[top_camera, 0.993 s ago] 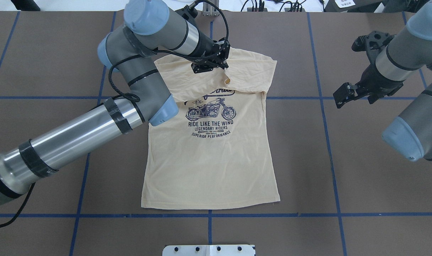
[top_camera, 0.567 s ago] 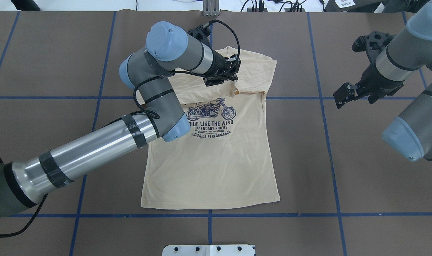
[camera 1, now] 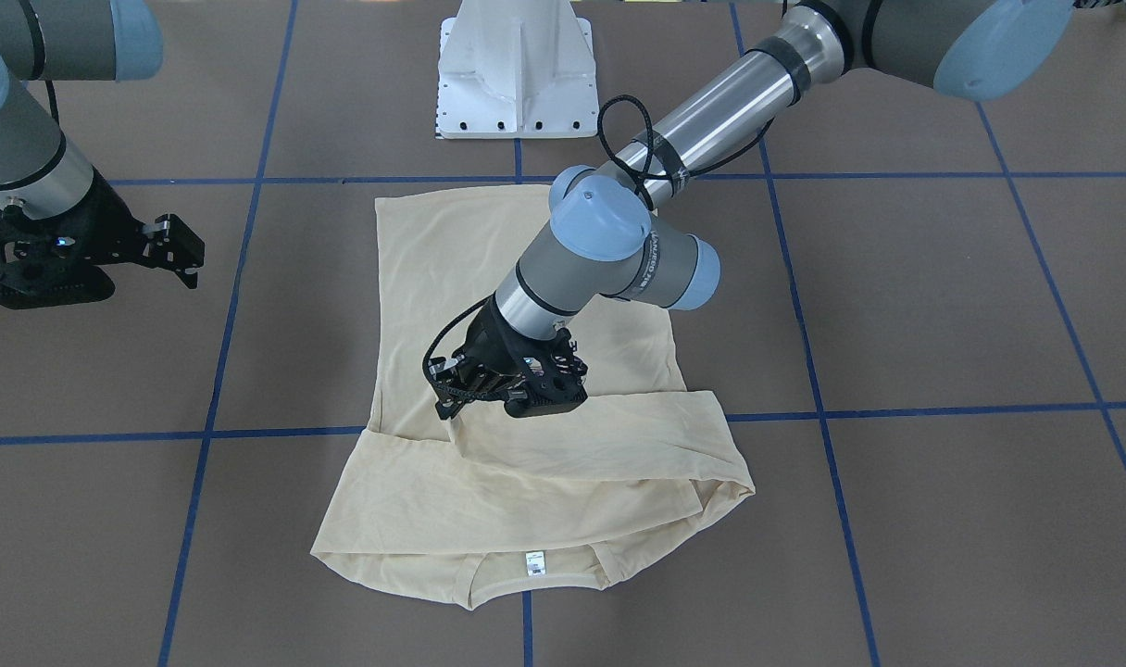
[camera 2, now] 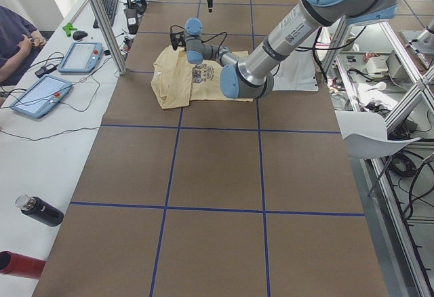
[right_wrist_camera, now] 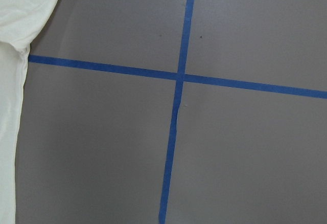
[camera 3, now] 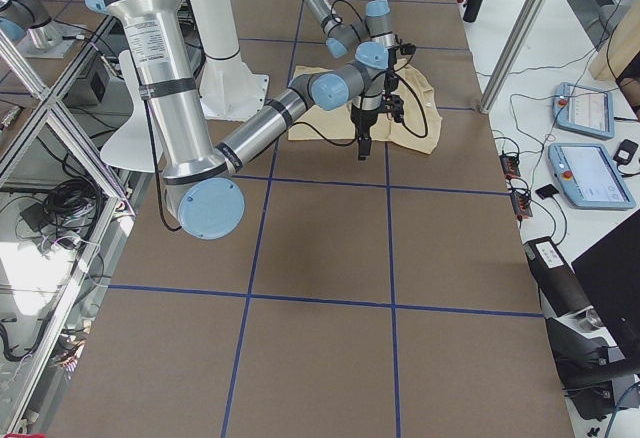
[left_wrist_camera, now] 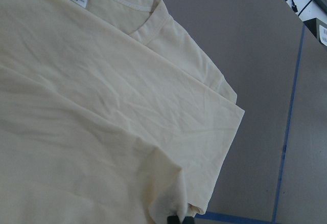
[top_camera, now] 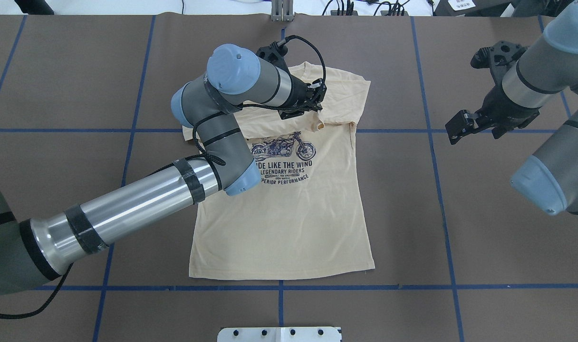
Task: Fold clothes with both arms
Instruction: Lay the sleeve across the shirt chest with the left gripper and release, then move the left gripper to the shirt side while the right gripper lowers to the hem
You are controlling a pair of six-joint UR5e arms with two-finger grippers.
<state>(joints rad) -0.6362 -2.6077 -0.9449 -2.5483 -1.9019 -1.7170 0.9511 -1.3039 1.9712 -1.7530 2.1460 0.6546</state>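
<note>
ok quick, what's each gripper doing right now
The left gripper is shut on the shirt, pinching its folded-over part.
The right gripper is open and empty, off to the shirt's side.

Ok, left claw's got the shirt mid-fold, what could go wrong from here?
1. The left claw pinches only a corner of the shirt; the thin cloth may slip out and the flap fall bunched.
2. The right claw hangs open over the table, off the shirt, so nothing pins it. A one-sided pull may drag the shirt or skew the fold; the flap's edge already lies slanted in the front view.
</note>
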